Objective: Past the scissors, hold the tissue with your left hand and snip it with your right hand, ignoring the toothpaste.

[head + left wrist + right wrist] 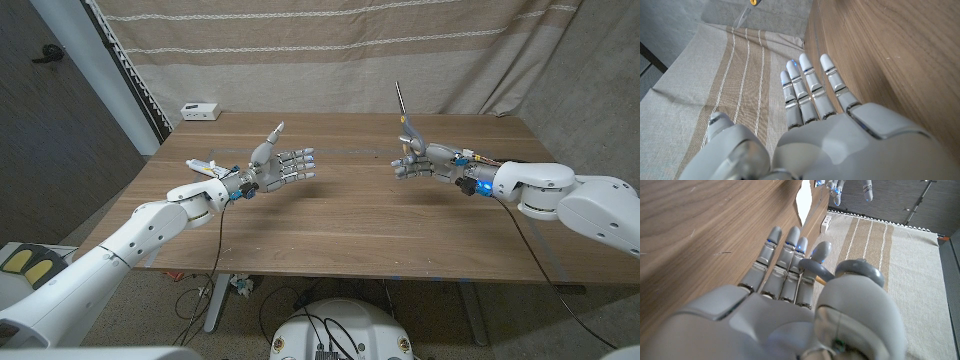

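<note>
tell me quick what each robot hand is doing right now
Left robot hand: open, holding nothing.
Right robot hand: closed on the scissors, blades pointing up.

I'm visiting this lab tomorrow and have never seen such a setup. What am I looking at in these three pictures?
This is a robot with two arms, standing at a wooden table. The wide picture comes from a camera on its head, looking down. The other two come from cameras on its wrists, looking along the palm of each hand, so they appear turned.

The left hand is raised over the table with its fingers spread, holding nothing. The right hand holds a pair of scissors, blades pointing up. Its wrist view shows the grey handle at the fingers.

A toothpaste tube lies on the table beside the left arm, and a small white box sits at the far corner. A striped curtain hangs behind.
</note>
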Controlling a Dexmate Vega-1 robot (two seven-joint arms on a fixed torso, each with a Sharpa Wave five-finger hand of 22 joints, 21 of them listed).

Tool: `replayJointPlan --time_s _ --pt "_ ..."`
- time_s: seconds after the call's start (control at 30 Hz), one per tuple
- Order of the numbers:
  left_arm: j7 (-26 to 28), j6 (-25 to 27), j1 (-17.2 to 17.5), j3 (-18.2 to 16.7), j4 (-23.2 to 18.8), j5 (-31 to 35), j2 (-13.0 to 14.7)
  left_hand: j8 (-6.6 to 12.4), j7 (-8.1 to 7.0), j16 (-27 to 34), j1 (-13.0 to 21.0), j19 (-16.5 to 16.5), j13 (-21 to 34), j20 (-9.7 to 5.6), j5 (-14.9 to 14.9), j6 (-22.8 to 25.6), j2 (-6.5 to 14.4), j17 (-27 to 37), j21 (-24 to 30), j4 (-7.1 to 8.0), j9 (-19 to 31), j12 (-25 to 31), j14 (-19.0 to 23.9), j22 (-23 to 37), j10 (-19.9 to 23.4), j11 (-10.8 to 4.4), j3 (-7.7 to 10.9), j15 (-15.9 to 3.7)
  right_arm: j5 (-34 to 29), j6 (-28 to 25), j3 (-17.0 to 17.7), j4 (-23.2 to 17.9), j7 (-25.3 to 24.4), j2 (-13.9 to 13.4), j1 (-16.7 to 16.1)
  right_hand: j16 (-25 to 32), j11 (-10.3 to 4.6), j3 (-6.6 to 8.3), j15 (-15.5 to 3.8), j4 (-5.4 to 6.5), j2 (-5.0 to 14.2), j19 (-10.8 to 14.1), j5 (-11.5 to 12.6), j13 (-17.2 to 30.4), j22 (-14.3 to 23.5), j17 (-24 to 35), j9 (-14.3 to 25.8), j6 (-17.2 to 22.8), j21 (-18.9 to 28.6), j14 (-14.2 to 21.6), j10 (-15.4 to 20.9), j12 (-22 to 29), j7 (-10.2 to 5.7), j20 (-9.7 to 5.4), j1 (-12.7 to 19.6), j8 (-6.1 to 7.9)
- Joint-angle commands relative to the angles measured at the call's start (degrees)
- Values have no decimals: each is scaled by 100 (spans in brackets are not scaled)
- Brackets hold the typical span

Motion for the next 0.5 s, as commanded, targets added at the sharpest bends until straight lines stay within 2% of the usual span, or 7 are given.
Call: replayJointPlan --time_s 0.03,0.2,0.23,0.33,0.4,0.5 --pt "11 21 5 9 -2 -2 8 29 21 28 64 56 26 -8 -19 29 12 27 -3 5 2 34 35 11 62 -8 -2 -15 78 50 -171 171 551 -148 249 -408 216 -99 138 9 -58 -364 84 42 2 -41 265 -424 -235 -602 -445 -203 86 218 -182 288" --pt "22 14 26 3 -7 -10 7 34 29 27 70 54 39 -12 -24 33 15 28 -10 8 2 34 42 11 58 -14 -5 -12 193 49 -223 249 675 -129 321 -644 308 -114 359 19 -55 -480 123 38 -4 -55 342 -664 -357 -913 -658 -316 144 353 -248 302" --pt "16 13 30 4 -5 -15 6 34 26 27 71 55 40 -13 -24 34 16 28 -11 9 2 33 45 11 56 -8 -5 -13 205 59 -242 278 746 -134 347 -698 347 -121 397 20 -58 -504 133 34 -7 -60 383 -798 -395 -948 -764 -370 189 395 -268 298" --pt "24 5 45 1 -14 -12 9 39 35 24 75 53 48 -13 -27 45 17 29 -16 10 0 35 44 11 60 -7 -7 -20 225 66 -263 293 793 -152 370 -857 481 -131 577 27 -56 -581 155 24 -11 -69 419 -934 -481 -1150 -909 -452 188 441 -309 303" --pt "27 -8 55 -3 -16 -9 7 37 31 25 77 57 53 -8 -28 40 17 29 -16 11 -2 35 49 12 57 -11 -9 -11 273 92 -263 323 847 -136 372 -905 514 -135 614 33 -52 -587 163 19 -12 -71 436 -1051 -508 -1185 -972 -488 228 453 -332 285" --pt "70 -20 78 -23 -34 -13 8 35 30 21 80 59 54 -7 -30 32 17 30 -19 11 -2 33 47 12 60 -6 -11 -13 331 140 -284 382 956 -107 388 -1050 642 -158 774 84 -29 -694 182 6 -14 -72 496 -1304 -618 -1320 -1127 -580 318 587 -449 264"
